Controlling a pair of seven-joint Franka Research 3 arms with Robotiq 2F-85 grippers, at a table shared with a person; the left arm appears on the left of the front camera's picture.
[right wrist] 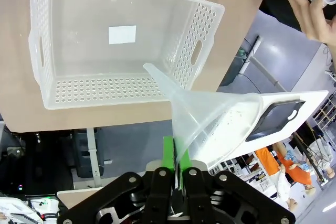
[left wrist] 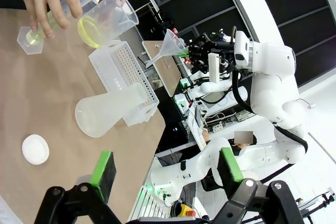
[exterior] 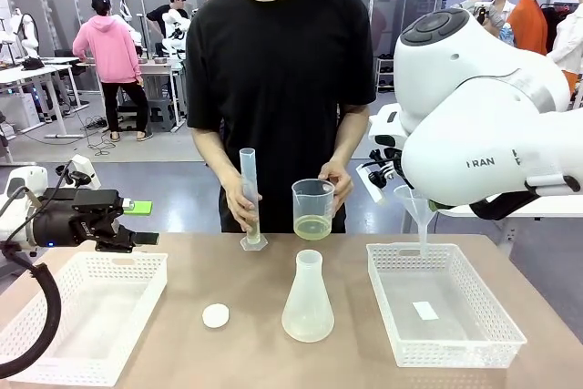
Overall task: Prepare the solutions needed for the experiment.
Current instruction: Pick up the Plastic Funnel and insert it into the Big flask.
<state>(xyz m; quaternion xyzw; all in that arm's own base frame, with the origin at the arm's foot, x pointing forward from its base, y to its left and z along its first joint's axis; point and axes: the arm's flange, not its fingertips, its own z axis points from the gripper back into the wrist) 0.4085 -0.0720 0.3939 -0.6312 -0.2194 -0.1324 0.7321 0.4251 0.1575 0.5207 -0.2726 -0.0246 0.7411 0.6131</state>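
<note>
The right tool (right wrist: 174, 157) is clamped on the wall of a clear plastic funnel (right wrist: 210, 114), spout down over the right basket (exterior: 392, 307). That is a sensible parking spot, I judge, since drips land in the basket and the funnel sits near the conical flask (exterior: 308, 302) it probably has to go into. The flask stands upright mid-table between the two baskets, neck open, within reach of either arm. The left tool (left wrist: 167, 167) has its jaws wide apart and grips nothing, poised above the far edge of the left basket (exterior: 55, 353).

The yellow-green solution (exterior: 312, 227) lies in the bottom of the beaker (exterior: 313, 198) that the person lifts with one hand (exterior: 339, 179). The other hand (exterior: 240, 211) steadies a graduated cylinder (exterior: 248, 179) on the table, with a little of the same colour at its foot. The flask's wide base looks faintly tinted too (a small amount, if it is liquid at all).

The front view partly hides the right tool's fingers behind the arm. The right wrist view shows the pinch on the funnel, and a white label (right wrist: 122, 34) on the basket floor. The left wrist view looks down into the beaker's liquid and shows the white disc (left wrist: 35, 149) beside the flask.
</note>
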